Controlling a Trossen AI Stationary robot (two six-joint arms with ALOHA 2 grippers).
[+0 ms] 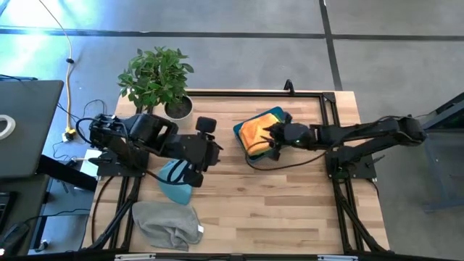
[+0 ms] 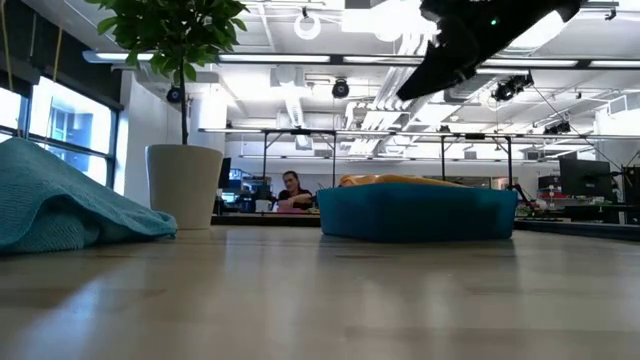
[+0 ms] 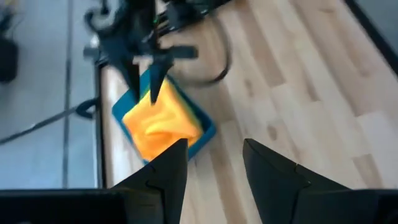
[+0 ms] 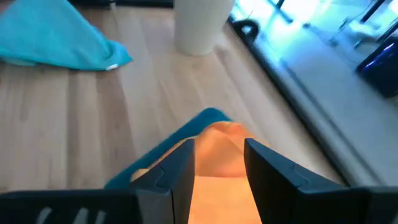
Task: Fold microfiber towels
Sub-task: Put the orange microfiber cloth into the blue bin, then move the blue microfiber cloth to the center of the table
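Note:
An orange towel [image 1: 254,134] lies folded in a blue bin [image 1: 279,114] on the table's far right part. My right gripper [image 1: 270,138] hangs above it, open and clear of the cloth; in the right wrist view its fingers [image 4: 219,144] frame the orange towel [image 4: 221,168] without touching it. A light blue towel [image 1: 176,181] lies heaped on the table at the left, and a grey towel [image 1: 167,225] lies crumpled near the front left edge. My left gripper [image 1: 215,148] is raised beside the light blue towel, open [image 3: 214,146], with nothing between its fingers.
A potted plant [image 1: 156,76] stands at the far left corner, its white pot [image 2: 185,185] on the table. Bare wood lies between the bin and the light blue towel and across the near right part. A person sits far behind the table in the room.

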